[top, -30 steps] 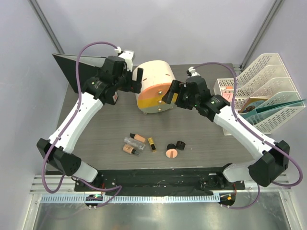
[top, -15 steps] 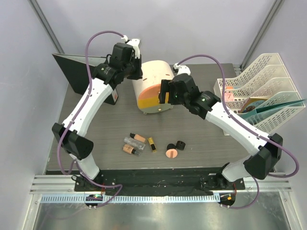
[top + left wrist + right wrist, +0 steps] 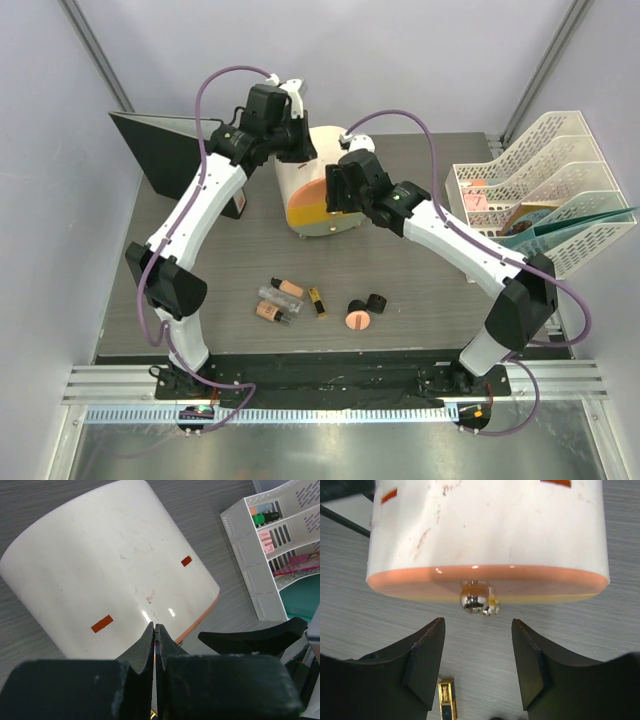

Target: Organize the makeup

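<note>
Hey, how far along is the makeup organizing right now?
Nothing looks sorted yet: the bottles, tube, lipstick, compact and jars lie loose near the table's front edge. In hand: the right arm's open jaws line up on the knob of the box, not closed on it; the left arm's jaws are shut above the box. Left: probably opening the box, then putting away every piece.

Top view first: high above and behind the arm bases, looking down and forward over the whole worktop, the farthest out of the three. The left wrist camera hangs close above the cream box, peering past the left end effector onto its curved side. The right wrist camera sits low and near, facing the box's orange end, framed by the right end effector. All three share that box.
</note>
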`<state>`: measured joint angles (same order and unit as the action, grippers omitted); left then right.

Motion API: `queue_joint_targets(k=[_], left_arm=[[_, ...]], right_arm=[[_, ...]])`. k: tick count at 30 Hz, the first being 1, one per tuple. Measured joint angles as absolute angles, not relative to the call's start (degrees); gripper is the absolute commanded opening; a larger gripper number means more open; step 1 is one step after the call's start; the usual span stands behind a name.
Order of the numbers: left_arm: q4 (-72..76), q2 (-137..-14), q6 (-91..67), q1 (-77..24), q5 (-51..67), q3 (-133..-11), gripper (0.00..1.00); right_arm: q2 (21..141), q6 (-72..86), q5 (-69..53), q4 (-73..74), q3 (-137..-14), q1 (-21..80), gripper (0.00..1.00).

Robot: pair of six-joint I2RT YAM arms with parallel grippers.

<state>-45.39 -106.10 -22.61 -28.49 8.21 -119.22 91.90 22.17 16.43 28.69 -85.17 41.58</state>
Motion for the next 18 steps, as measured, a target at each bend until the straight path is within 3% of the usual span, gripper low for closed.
queue_joint_targets(k=[5, 14, 16, 17, 18], left_arm=[[-45.9, -107.2, -23.4, -28.5, 9.0, -119.7, 0.00], [-47.6, -110.1, -23.8, -28.5, 9.9, -120.0, 0.00], [-47.9, -110.1, -23.8, -28.5, 10.1, -120.0, 0.00], [-48.0, -110.1, -23.8, -28.5, 10.2, -120.0, 0.00], [-48.1, -110.1, -23.8, -28.5, 10.2, -120.0, 0.00]], right_arm=[[93.8, 21.6, 17.6, 27.3, -87.4, 41.6, 0.56], [97.2, 21.4, 19.6, 26.9, -88.9, 41.6, 0.29], [97.3, 21.4, 20.2, 26.9, -89.1, 41.7, 0.16], [97.3, 21.4, 20.5, 26.9, -89.1, 41.8, 0.04], [97.3, 21.5, 20.6, 27.0, -89.1, 41.8, 0.01]])
